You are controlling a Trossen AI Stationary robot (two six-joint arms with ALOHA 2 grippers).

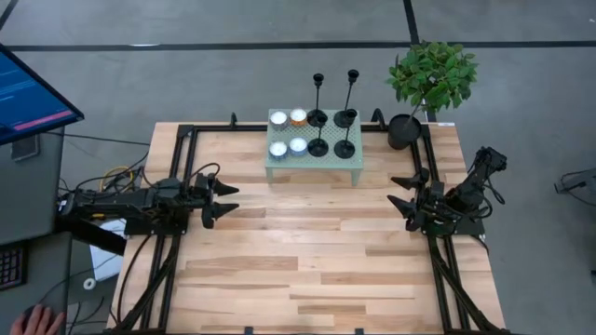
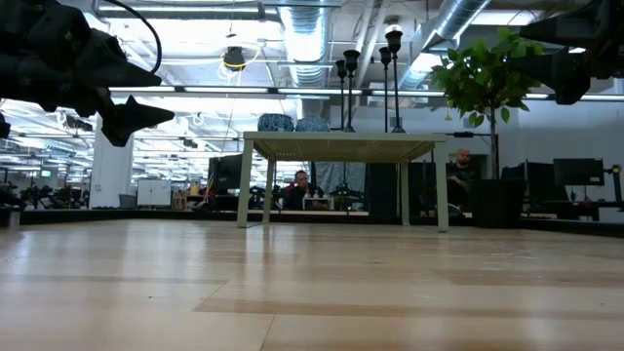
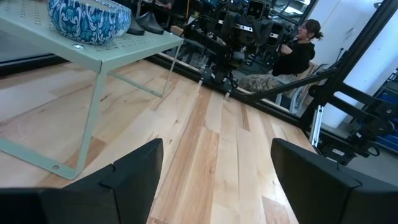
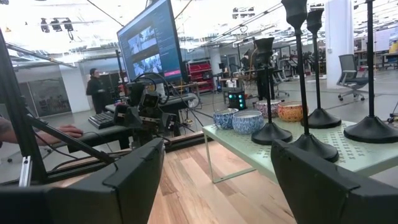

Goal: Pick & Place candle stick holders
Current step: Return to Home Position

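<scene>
Several black candle stick holders (image 1: 331,132) stand upright on their round bases on the right half of a small pale green table (image 1: 312,166) at the far middle; two stems rise tall (image 1: 353,76). They also show in the right wrist view (image 4: 297,74) and the low view (image 2: 370,88). My left gripper (image 1: 223,203) hovers open at the table's left side, pointing level toward the right. My right gripper (image 1: 402,189) hovers open at the right side, pointing left. Both stand well short of the holders, with nothing between their fingers (image 3: 214,180) (image 4: 217,174).
Several small bowls (image 1: 288,131) fill the green table's left half. A potted plant (image 1: 410,126) stands at the far right corner. A black frame (image 1: 186,167) borders the wooden tabletop. A monitor (image 1: 28,93) stands off the left side, and a person's hand (image 1: 37,321) shows near left.
</scene>
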